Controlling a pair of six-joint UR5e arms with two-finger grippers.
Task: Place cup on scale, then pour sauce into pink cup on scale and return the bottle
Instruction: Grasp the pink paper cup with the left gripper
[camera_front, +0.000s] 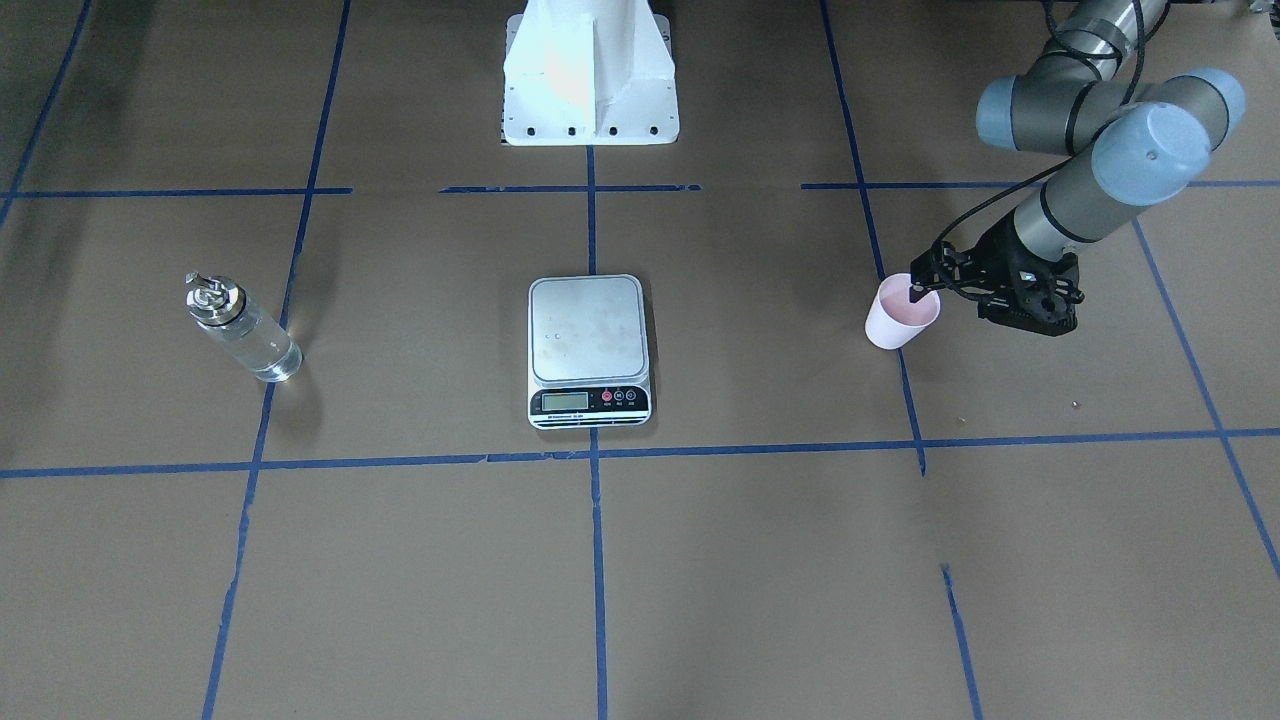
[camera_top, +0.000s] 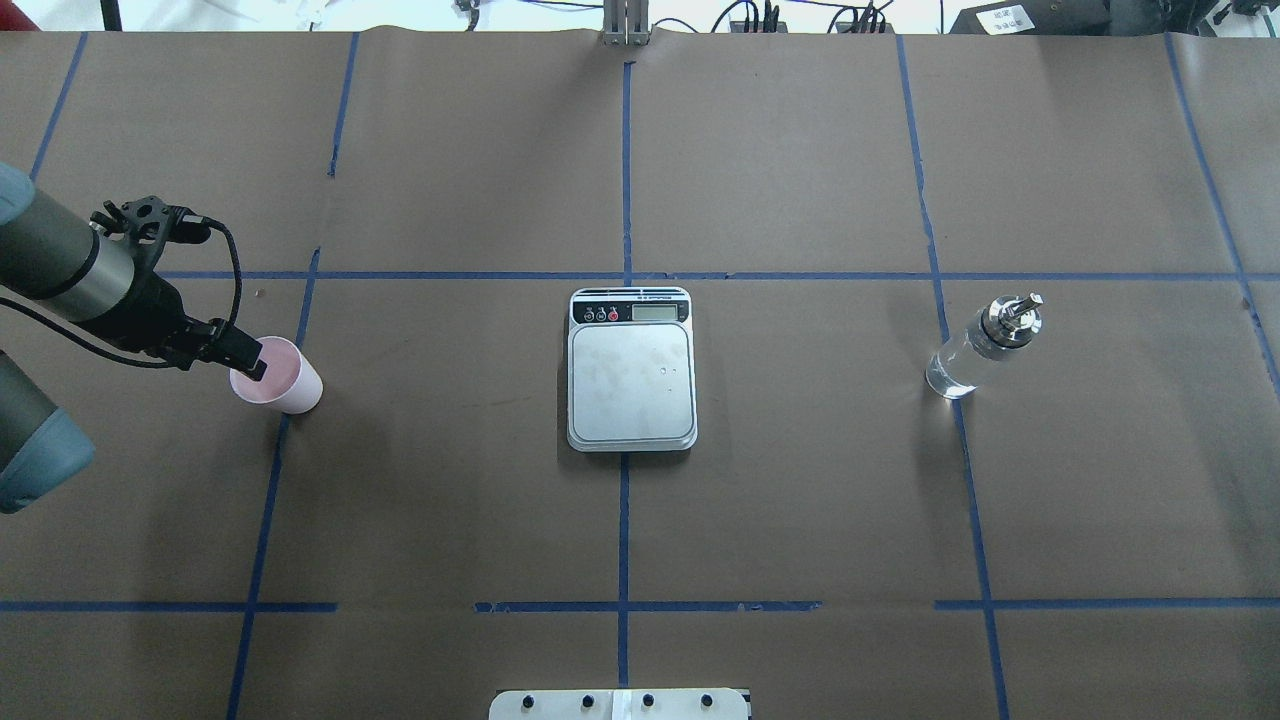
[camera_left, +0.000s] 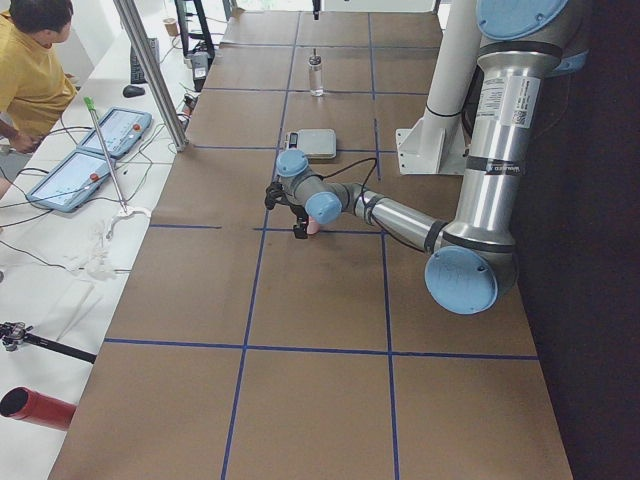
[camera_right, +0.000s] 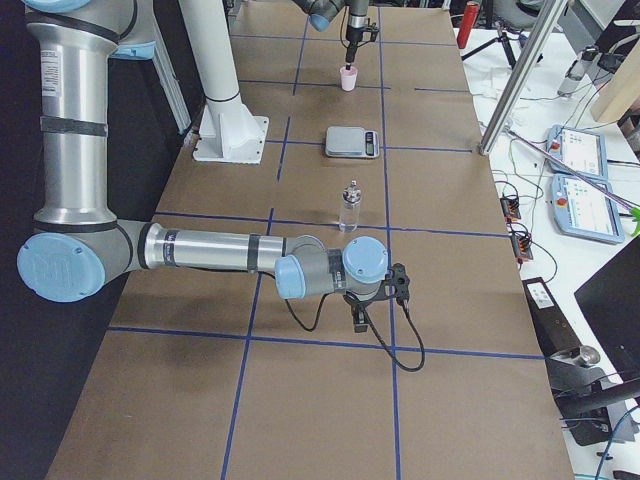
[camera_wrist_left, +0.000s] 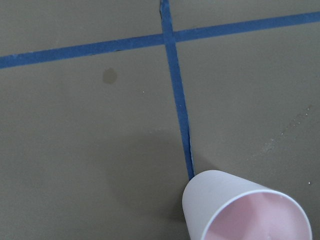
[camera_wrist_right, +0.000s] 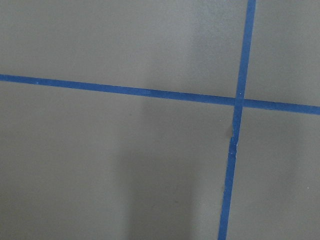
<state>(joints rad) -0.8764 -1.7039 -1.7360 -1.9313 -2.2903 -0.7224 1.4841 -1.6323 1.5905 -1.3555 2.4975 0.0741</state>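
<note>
The pale pink cup (camera_front: 900, 322) stands upright on the table on my left side, well apart from the scale (camera_front: 588, 335). It also shows in the overhead view (camera_top: 288, 385) and the left wrist view (camera_wrist_left: 240, 210). My left gripper (camera_top: 252, 367) points down at the cup's rim with one finger above the cup; the jaws look open. The scale's steel platform (camera_top: 631, 375) is bare. The clear glass bottle (camera_top: 975, 355) with its metal pourer stands upright on my right side. My right gripper (camera_right: 358, 322) hangs low over bare table near the bottle (camera_right: 349, 207); I cannot tell the state of its jaws.
The white robot base (camera_front: 590, 80) stands behind the scale. Blue tape lines (camera_top: 624, 500) grid the brown table. An operator (camera_left: 30, 60) and tablets (camera_left: 95, 150) are at a side bench beyond the table's far edge.
</note>
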